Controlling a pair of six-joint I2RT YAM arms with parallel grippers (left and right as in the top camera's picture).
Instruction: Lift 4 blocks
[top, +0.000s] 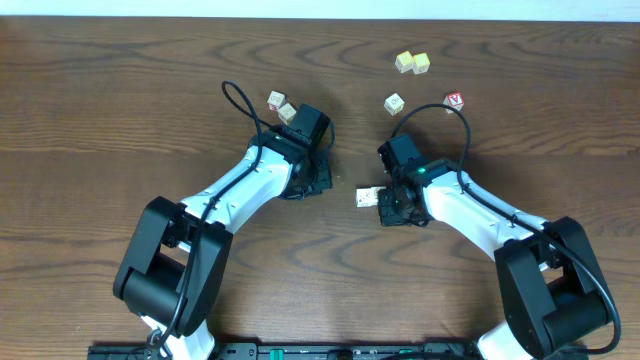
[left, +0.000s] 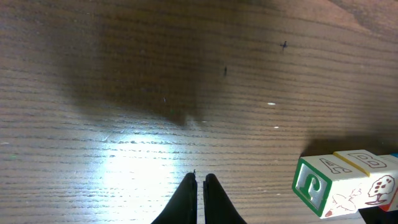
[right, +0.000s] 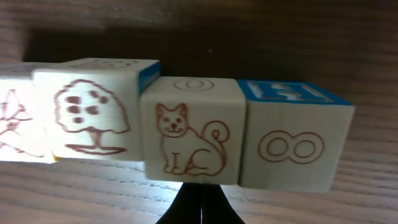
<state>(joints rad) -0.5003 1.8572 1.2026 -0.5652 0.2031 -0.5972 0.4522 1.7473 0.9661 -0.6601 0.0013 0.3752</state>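
Note:
In the right wrist view a row of cream blocks lies side by side on the table: a partly cut-off one (right: 11, 127), a tree block (right: 87, 112), a cat block (right: 193, 130) and a block marked 8 (right: 298, 146). My right gripper (right: 200, 194) is shut, its tips right against the cat block's near lower edge, holding nothing. Overhead, only the row's end (top: 367, 198) shows beside the right gripper (top: 388, 208). My left gripper (left: 200, 179) is shut and empty over bare wood (top: 305, 185). Two blocks (left: 320, 186) (left: 367, 177) lie to its right.
Overhead, two cream blocks (top: 276, 99) (top: 287, 111) sit by the left wrist. Another (top: 394, 103) and a red-lettered one (top: 454, 100) lie beyond the right wrist. Two yellow-tinted cubes (top: 412, 63) rest near the table's far edge.

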